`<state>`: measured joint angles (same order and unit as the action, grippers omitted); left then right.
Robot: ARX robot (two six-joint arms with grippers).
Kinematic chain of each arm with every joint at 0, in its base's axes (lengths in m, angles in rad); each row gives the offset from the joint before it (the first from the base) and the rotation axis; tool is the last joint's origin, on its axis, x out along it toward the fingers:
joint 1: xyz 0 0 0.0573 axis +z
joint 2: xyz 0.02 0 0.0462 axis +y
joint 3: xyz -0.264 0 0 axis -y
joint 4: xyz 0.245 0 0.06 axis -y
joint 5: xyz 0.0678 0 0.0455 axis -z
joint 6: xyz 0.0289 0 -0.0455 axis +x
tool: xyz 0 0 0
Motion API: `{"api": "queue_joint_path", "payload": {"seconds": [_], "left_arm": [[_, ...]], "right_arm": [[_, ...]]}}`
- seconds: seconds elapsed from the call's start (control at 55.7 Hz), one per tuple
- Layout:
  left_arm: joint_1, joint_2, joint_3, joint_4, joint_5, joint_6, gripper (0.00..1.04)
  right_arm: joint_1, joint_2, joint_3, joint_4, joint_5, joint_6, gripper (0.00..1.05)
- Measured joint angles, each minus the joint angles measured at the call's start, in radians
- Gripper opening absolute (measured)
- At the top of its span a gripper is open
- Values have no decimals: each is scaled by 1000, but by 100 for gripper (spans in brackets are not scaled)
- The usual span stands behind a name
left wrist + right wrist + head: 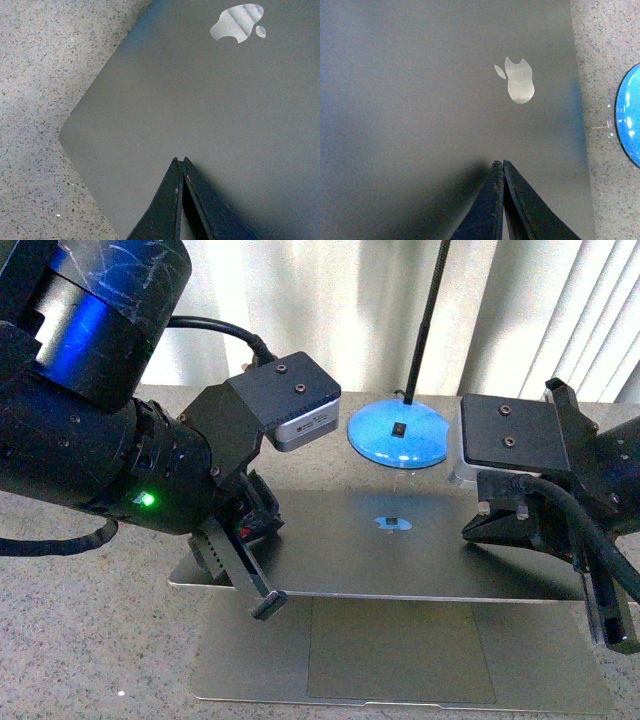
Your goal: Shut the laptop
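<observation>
Speckled table (pixel 80 640), with the laptop (pixel 400 550) in the middle and its lid partway down and the trackpad (pixel 395 645) still uncovered. Left gripper (pixel 182 162) is over the lid's left part, fingers pressed together. Right gripper (pixel 501 164) is the same on the right. Blue lamp base (pixel 398 435) just behind.

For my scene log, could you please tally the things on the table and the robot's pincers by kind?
Laptop: 1, lid partway down
Blue round base with a black pole: 1
Pincers: 2, the left pincer and the right pincer, both shut above the lid
Total: 4
</observation>
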<state>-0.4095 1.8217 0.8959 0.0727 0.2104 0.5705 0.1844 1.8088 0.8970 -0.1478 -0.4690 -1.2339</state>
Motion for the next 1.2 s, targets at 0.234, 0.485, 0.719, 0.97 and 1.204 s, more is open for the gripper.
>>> {"api": "queue_joint_path", "payload": {"seconds": [0.234,0.485,0.719,0.97,1.204], "left_arm": [[0,32,-34,40,-10,-18,4],[0,77,-82,107,0,-46,4],[15,133,-122,191,23,-73,4],[44,130,-137,214,53,-91,4],[128,47,-177,263,86,-208,4]], "right_arm": [[14,44,-45,69,0,23,3],[25,102,-80,132,15,40,3],[39,153,-103,219,5,90,3],[62,159,-116,280,-5,144,3],[78,89,-125,389,-32,275,3]]}}
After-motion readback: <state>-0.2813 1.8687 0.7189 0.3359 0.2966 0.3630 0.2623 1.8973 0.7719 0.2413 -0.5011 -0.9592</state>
